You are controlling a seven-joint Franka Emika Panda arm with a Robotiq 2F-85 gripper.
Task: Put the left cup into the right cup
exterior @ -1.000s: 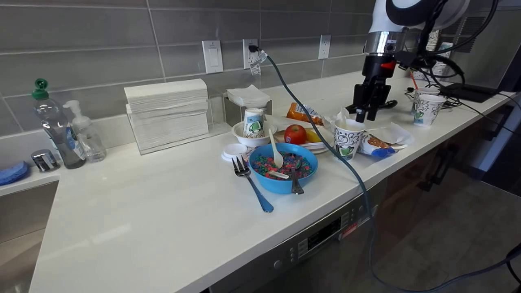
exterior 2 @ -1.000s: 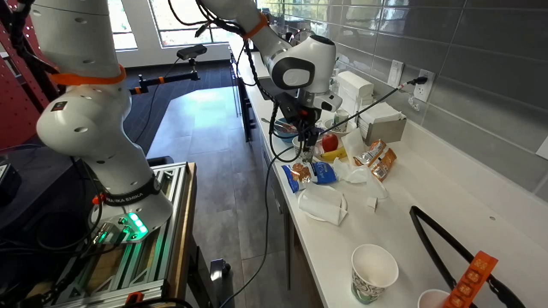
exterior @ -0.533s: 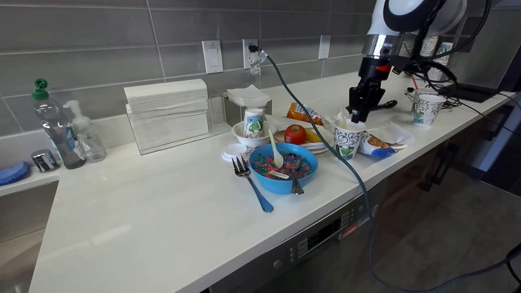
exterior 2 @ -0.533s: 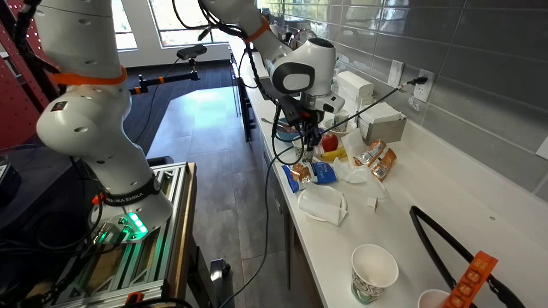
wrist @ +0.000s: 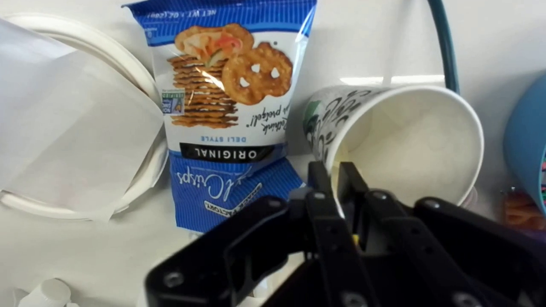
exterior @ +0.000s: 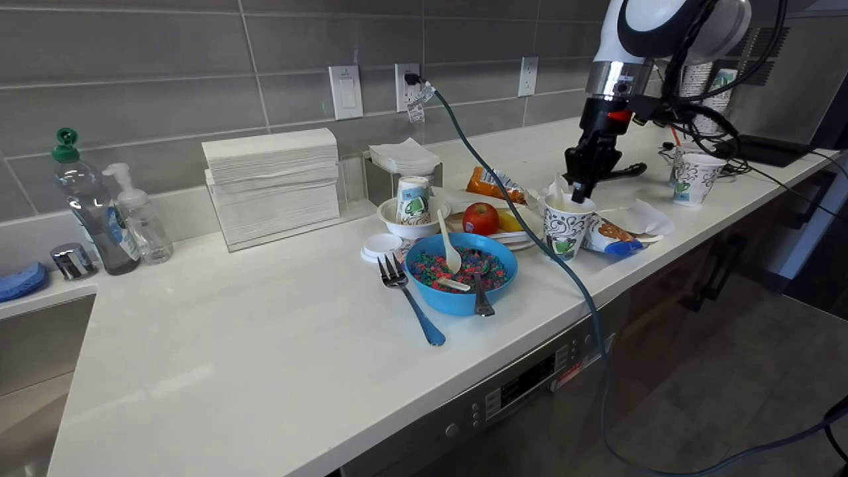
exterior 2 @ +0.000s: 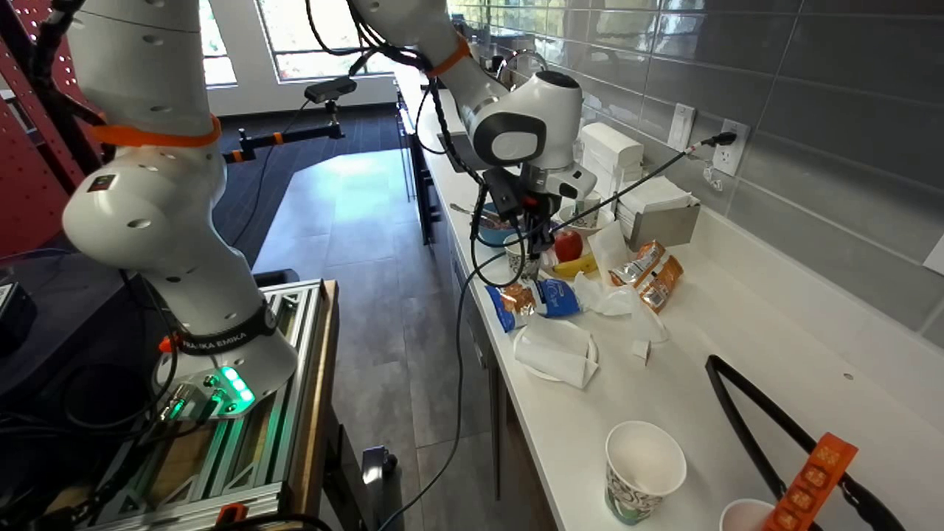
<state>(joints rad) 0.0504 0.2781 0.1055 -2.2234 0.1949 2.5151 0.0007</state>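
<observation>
Glossy countertop [exterior: 232,331], swirl-printed paper cup [wrist: 409,140], black gripper [wrist: 334,177] at its round rim, jaws narrowly parted, empty.

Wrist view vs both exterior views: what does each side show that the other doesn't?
Only the wrist view: readable lettering (ORIGINAL, DELI STYLE) on the snack bag, and the rim of the cup showing in the gap between the tips of the gripper.

Only the exterior views: the apple, the paper towels, the plugged-in outlet and another upright cup.

Shared: that bag, that first cup, the gripper, the cord, and the blue bowl, only partly in frame in the wrist view.
</observation>
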